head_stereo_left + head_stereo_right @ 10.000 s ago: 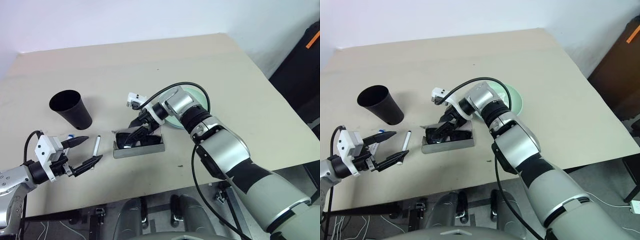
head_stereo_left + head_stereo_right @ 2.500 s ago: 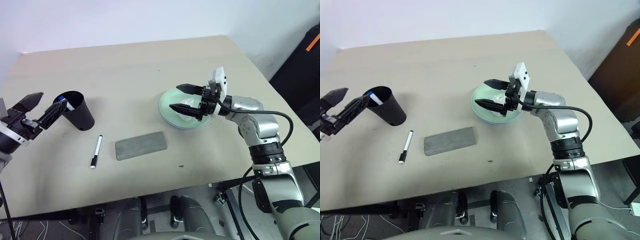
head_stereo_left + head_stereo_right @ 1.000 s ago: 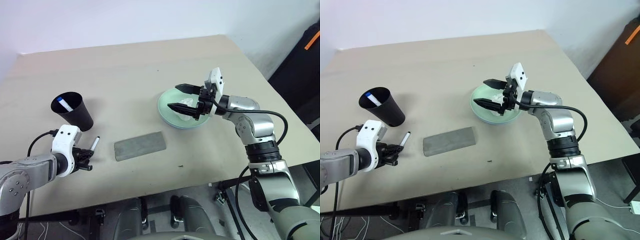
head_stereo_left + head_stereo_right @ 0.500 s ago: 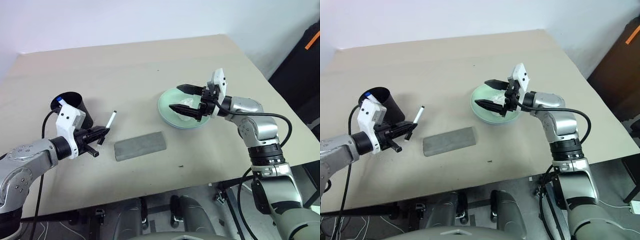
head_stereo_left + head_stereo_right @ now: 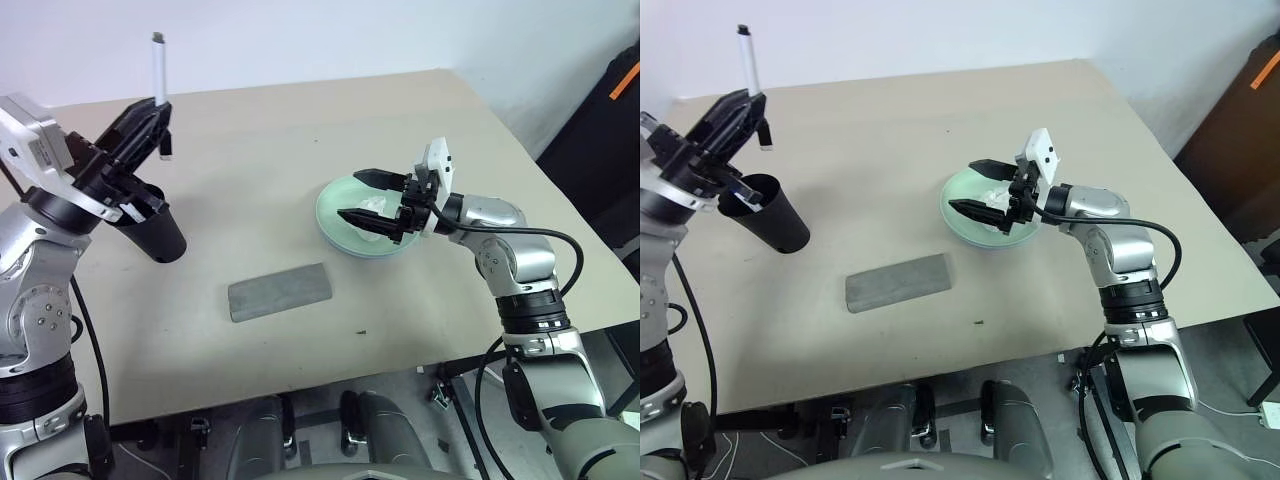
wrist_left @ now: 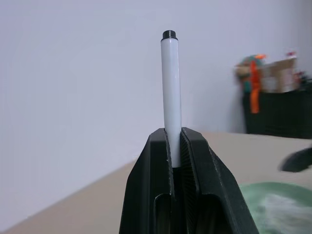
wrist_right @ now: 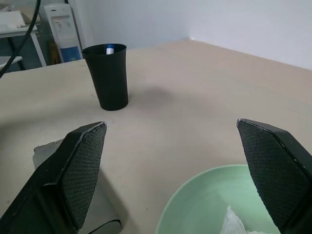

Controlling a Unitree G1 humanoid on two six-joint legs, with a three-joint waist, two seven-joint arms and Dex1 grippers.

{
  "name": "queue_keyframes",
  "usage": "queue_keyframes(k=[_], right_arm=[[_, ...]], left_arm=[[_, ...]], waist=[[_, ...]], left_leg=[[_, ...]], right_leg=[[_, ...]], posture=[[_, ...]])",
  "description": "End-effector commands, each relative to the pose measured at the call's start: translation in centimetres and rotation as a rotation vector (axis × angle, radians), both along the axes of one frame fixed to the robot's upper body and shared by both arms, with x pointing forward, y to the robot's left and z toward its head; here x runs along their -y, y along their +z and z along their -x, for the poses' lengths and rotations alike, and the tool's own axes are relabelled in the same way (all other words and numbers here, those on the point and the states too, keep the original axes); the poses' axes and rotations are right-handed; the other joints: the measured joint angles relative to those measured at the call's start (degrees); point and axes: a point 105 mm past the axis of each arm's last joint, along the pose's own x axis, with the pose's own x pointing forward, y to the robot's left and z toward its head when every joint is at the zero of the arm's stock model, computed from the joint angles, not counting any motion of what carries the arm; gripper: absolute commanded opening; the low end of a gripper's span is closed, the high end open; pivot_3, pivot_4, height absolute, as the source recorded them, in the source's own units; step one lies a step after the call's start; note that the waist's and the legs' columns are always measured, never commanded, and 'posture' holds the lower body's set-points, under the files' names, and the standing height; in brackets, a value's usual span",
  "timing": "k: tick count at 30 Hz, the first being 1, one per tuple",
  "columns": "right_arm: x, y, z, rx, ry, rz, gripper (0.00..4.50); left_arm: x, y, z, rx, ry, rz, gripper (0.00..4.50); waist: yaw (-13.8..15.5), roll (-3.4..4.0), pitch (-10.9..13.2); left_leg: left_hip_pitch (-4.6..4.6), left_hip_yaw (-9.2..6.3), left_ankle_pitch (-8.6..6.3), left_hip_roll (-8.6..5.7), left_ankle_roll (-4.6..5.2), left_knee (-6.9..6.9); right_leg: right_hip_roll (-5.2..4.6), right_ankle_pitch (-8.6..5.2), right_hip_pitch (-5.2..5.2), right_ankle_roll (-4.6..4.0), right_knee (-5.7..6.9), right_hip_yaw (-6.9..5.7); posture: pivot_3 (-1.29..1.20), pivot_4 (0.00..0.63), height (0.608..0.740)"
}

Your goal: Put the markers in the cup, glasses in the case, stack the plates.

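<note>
change: left gripper [image 5: 150,125] has gone from low over the bench [image 5: 300,130], beside the cup [image 5: 150,225], to raised above the cup; black-capped marker [image 5: 158,68] came up off the bench with it. Right gripper [image 5: 362,197] has moved up from the case to over the green plate.
black-capped marker: pinched at its lower end in the left gripper, standing upright, white barrel sticking out above the fingers [image 6: 204,185]. Above and a bit behind the cup mouth, not in it.
blue-capped marker: in the cup, blue tip [image 7: 110,48] showing at the rim in the right wrist view.
cup: black, upright on the bench's left side, partly hidden by the left gripper in the head views.
left gripper: clamped tight on the black-capped marker, angled up.
case: grey [image 5: 280,291], lid down, flat on the bench between cup and plates, nearer the front edge. Glasses can't be seen.
plates: mint green plate [image 5: 335,215] on the bench right of centre. Something pale and crumpled [image 7: 239,222] lies in it, can't tell what. Can't pick out a light blue plate under or beside it.
right gripper: spread wide, nothing between the fingers, pointing toward the robot's left, hovering well above the green plate.
background: plain wall behind the bench, dark furniture with an orange mark [image 5: 625,80] at far right.
</note>
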Motion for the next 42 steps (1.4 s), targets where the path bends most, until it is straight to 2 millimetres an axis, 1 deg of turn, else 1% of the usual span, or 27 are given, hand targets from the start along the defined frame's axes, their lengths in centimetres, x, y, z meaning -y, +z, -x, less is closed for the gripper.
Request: queue_keyframes(k=[1, 5, 7, 9, 12, 18, 23, 32, 40, 41, 42], right_arm=[[-0.4, 1.2, 0.6, 0.061, 0.021, -0.021, 4.50], [-0.7, 1.0, 0.6, 0.058, 0.029, -0.018, 4.50], [-0.8, 0.9, 0.6, 0.058, 0.032, -0.016, 4.50], [-0.8, 0.8, 0.6, 0.058, 0.035, -0.008, 4.50], [-0.8, 0.8, 0.5, 0.062, 0.036, 0.004, 4.50], [-0.6, 0.9, 0.5, 0.070, 0.030, 0.014, 4.50], [-0.4, 0.7, 0.6, 0.074, 0.020, 0.032, 4.50], [-0.1, 0.7, 0.4, 0.080, 0.003, 0.044, 4.50], [-0.2, 0.7, 0.4, 0.085, 0.005, 0.045, 4.50], [-0.2, 0.8, 0.4, 0.087, 0.006, 0.045, 4.50], [-0.2, 0.8, 0.3, 0.089, 0.006, 0.044, 4.50]], left_arm=[[-2.0, 0.3, 0.4, 0.035, 0.077, -0.026, 0.03], [-4.4, -0.2, 0.0, 0.053, 0.169, -0.001, 0.03], [-5.6, -0.8, -0.3, 0.053, 0.207, 0.031, 0.03], [-6.3, -1.3, -0.5, 0.058, 0.226, 0.049, 0.03], [-6.7, -2.3, -1.0, 0.031, 0.239, 0.073, 0.03], [-7.1, -4.1, -1.6, -0.008, 0.267, 0.060, 0.03], [-7.4, -6.4, -1.9, -0.071, 0.270, 0.050, 0.03], [-7.8, -7.6, -2.2, -0.123, 0.272, 0.097, 0.03], [-7.7, -8.3, -2.2, -0.147, 0.268, 0.093, 2.70], [-7.7, -8.3, -2.1, -0.147, 0.269, 0.094, 3.11], [-7.7, -8.3, -2.1, -0.145, 0.270, 0.096, 3.43]], waist=[[0.0, 0.00, 0.0], [0.0, 0.00, 0.0], [0.0, 0.00, 0.0], [0.1, 0.00, 0.0], [0.1, -0.01, 0.0], [0.0, -0.02, 0.0], [0.0, -0.01, 0.0], [0.0, -0.02, 0.0], [0.0, -0.02, 0.0], [0.0, -0.02, 0.0], [0.0, -0.02, 0.0]], left_leg=[[0.00, 0.00, 0.00, 0.01, 0.00, 0.01], [-0.01, 0.01, -0.01, 0.01, -0.01, 0.03], [-0.01, 0.01, -0.02, 0.02, -0.02, 0.02], [0.00, 0.01, -0.02, 0.02, -0.03, 0.02], [-0.01, 0.01, -0.02, 0.01, -0.02, 0.03], [-0.01, 0.01, -0.02, 0.02, -0.02, 0.01], [-0.01, 0.02, -0.03, 0.02, -0.04, 0.01], [-0.01, 0.01, -0.03, 0.02, -0.05, 0.03], [-0.01, 0.01, -0.03, 0.02, -0.04, 0.02], [-0.01, 0.01, -0.03, 0.02, -0.04, 0.02], [-0.01, 0.01, -0.03, 0.02, -0.04, 0.02]], right_leg=[[0.00, -0.03, 0.00, 0.05, 0.00, 0.00], [-0.04, -0.04, 0.00, 0.05, -0.01, 0.00], [-0.05, -0.04, 0.00, 0.05, -0.01, 0.00], [-0.05, -0.04, 0.00, 0.05, -0.01, 0.00], [-0.07, -0.04, 0.01, 0.05, -0.02, 0.00], [-0.07, -0.04, 0.00, 0.04, -0.02, -0.01], [-0.07, -0.04, -0.01, 0.04, -0.01, -0.01], [-0.09, -0.04, 0.00, 0.04, -0.01, -0.01], [-0.09, -0.04, -0.01, 0.04, -0.01, -0.02], [-0.09, -0.03, -0.01, 0.04, -0.01, -0.02], [-0.09, -0.03, -0.01, 0.04, -0.01, -0.02]], posture=[[0.00, 0.150, 0.740], [0.00, 0.150, 0.740], [0.00, 0.150, 0.740], [0.00, 0.150, 0.740], [0.00, 0.150, 0.740], [0.00, 0.150, 0.740], [0.00, 0.150, 0.740], [0.00, 0.150, 0.740], [0.00, 0.150, 0.740], [0.00, 0.150, 0.740], [0.00, 0.150, 0.740]])
